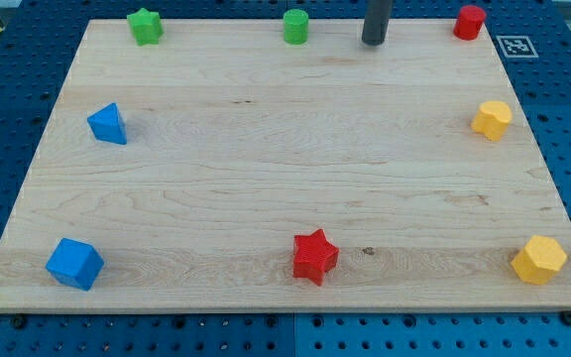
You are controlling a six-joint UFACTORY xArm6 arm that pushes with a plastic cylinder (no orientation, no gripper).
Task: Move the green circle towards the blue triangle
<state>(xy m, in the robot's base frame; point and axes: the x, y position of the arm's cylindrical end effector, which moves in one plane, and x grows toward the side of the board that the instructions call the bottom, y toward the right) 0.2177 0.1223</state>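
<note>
The green circle (295, 27) is a short cylinder standing upright near the view's top edge of the wooden board (266, 178), its long axis vertical, its round face up; being round, it points no particular way. The blue triangle (107, 124) lies well apart, toward the view's left and lower. My tip (374, 43) rests near the circle on the view's right, not touching it, between it and the red cylinder (470, 22). There are no jaws, only the rod. A green star (145, 26) sits at top left.
</note>
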